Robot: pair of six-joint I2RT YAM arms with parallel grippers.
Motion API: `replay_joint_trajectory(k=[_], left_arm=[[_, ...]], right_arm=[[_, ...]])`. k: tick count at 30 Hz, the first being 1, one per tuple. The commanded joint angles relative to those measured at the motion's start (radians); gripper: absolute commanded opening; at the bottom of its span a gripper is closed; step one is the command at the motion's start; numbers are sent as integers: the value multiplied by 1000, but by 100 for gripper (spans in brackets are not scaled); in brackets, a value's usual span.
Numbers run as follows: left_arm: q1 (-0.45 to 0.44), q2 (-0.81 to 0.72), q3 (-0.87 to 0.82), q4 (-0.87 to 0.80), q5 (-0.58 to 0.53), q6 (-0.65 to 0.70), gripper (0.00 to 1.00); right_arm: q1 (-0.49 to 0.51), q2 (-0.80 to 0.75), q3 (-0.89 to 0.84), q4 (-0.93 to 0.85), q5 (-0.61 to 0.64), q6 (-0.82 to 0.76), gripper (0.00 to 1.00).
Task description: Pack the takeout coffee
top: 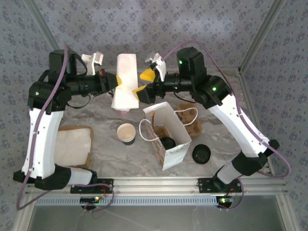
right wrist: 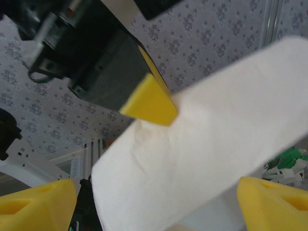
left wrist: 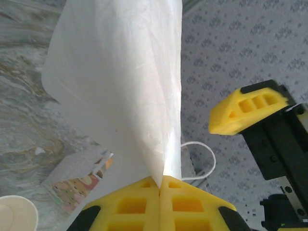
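Two grippers to enter first: how do they stand?

— Left gripper (left wrist: 160,182): fingers pressed together, pinching a white napkin (top: 127,65) that hangs above the far side of the table (top: 106,154). Right gripper (top: 144,84): fingers apart, one on either side of the napkin's edge, gripping nothing that I can make out.

Next entry, the coffee. Where?

— Paper cup (top: 126,132): upright on the table, mouth open upward, no lid on it. It sits just beside the white paper bag (top: 171,149), on the bag's left. Black lid (top: 201,154): flat on the table, right of the bag, well apart from the cup.

Bearing from the grippers?

— The cup lies toward the near edge from both, and lower. Its long axis is vertical, so I judge a descent onto the wall suits. It sits nearer the left arm's side, but that gripper is occupied. The lid falls on the right arm's side, and that gripper looks free.
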Motion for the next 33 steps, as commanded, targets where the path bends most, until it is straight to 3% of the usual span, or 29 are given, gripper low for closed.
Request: replay_joint_trajectory(k=[1,8,13,18,23,27,28,31,33], left_arm=[[-46,20,47,-30,12,18,0],[-127,51,99,24,58,-2,0],[-139,52,114,70,123,-14,0],[-139,44,98,131,177,-35,0],[-139,47,77,173,196,-50,0],[-139,54,68,196,191,-55,0],[-140,57,68,197,186,-52,3],[-140,48,62,200,136,-40,50],[-139,32,55,199,81,-28,73]], right_arm=[[0,-25,-9,38,-17,-59,87],[-2,27,23,-59,-43,-122,85],[1,35,21,-94,-79,-137,74],[10,32,19,-106,-99,-143,70],[15,24,20,-103,-119,-134,52],[20,14,20,-95,-118,-115,28],[21,11,20,-96,-103,-106,23],[32,-8,23,-115,-34,-83,9],[40,-23,19,-142,27,-70,0]])
